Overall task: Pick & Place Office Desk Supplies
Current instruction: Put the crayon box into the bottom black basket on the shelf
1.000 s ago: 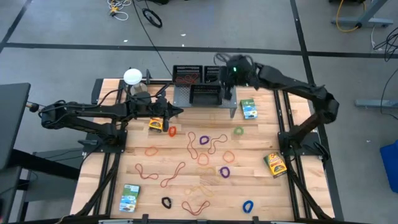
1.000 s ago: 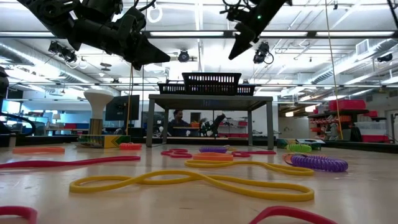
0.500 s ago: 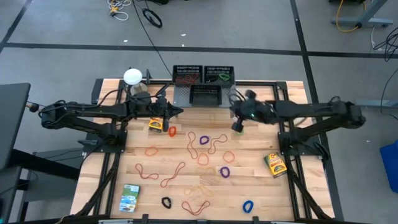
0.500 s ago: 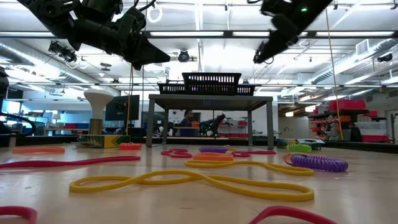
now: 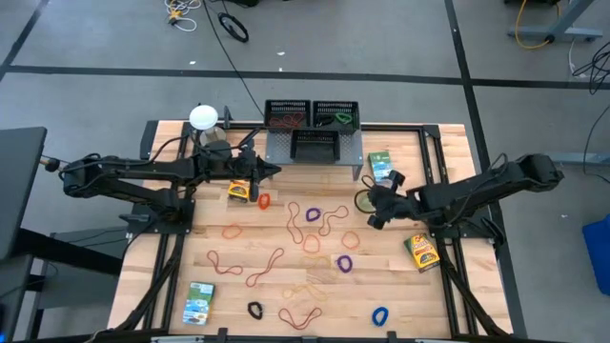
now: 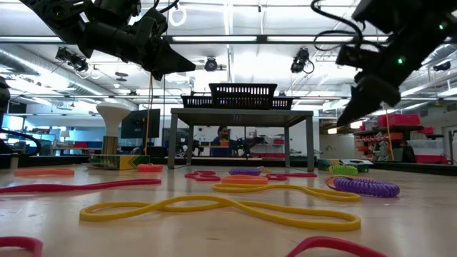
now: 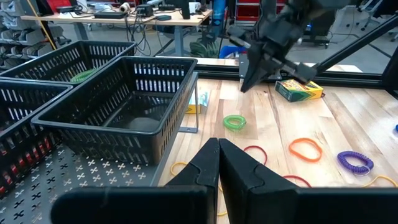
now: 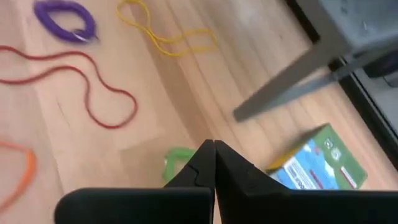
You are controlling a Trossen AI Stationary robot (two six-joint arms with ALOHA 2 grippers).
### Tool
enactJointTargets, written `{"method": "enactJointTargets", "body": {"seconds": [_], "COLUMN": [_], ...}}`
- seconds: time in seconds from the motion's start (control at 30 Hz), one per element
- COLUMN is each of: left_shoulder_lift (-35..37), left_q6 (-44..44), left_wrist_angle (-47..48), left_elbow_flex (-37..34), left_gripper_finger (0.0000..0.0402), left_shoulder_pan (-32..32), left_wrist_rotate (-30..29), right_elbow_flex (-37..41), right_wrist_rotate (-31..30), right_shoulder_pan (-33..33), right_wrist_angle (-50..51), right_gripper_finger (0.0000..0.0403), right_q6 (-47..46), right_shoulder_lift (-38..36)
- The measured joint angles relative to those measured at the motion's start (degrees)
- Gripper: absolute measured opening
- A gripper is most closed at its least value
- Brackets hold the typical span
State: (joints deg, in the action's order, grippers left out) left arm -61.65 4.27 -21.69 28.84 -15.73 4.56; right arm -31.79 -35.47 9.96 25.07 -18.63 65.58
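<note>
Many rubber-band loops lie flat on the wooden table [image 5: 400,286], among them a green band [image 5: 365,200] [image 8: 177,158] and a purple coil [image 5: 344,264]. Three black mesh trays [image 5: 315,145] stand on the grey shelf at the far edge; the far right tray [image 5: 335,114] holds a green band. Card boxes [image 5: 381,167] [image 5: 421,251] [image 5: 200,303] [image 5: 240,191] lie flat. My right gripper [image 5: 375,222] [image 6: 350,118] hangs shut above the table, just to the right of the green band. My left gripper [image 5: 276,171] [image 7: 217,146] is shut and raised near the shelf's left end.
A white ball on a stand [image 5: 201,117] sits at the far left corner. The shelf's leg [image 8: 280,93] stands close to my right gripper, with a green-white box [image 8: 317,165] beside it. Bare wood shows between the bands at the near right.
My right gripper has swung from above the far right tray toward the table's near edge and right, and has come down and rolled; it now hangs low beside the green band. Its fingers stay shut.
</note>
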Motion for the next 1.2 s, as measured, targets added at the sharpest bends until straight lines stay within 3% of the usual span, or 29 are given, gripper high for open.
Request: {"method": "enactJointTargets", "body": {"seconds": [0.4,0.63,0.9,1.03,1.2], "left_shoulder_lift": [0.00,0.00,0.00,0.00,0.00], "left_q6": [0.00,0.00,-0.02,-0.01,0.00], "left_wrist_angle": [0.02,0.02,0.00,0.00,-0.01], "left_elbow_flex": [0.00,0.00,0.00,0.00,0.00], "left_gripper_finger": [0.0013,0.0013,0.0013,0.0013,0.0013], "left_shoulder_pan": [0.00,0.00,0.00,0.00,0.00], "left_wrist_rotate": [-0.02,0.00,0.00,-0.01,0.00], "right_elbow_flex": [8.89,10.91,10.91,10.71,10.65], "right_wrist_rotate": [-5.48,-7.19,-11.35,-18.04,-18.64], "right_shoulder_pan": [-4.78,-9.26,-12.46,-12.44,-12.44], "right_wrist_angle": [-1.98,-5.86,-10.21,-12.40,-15.10], "right_gripper_finger": [0.0043,0.0127,0.0216,0.0218,0.0186], "right_q6": [5.79,9.80,20.38,24.98,27.71], "right_shoulder_lift": [0.01,1.90,12.07,16.41,17.90]}}
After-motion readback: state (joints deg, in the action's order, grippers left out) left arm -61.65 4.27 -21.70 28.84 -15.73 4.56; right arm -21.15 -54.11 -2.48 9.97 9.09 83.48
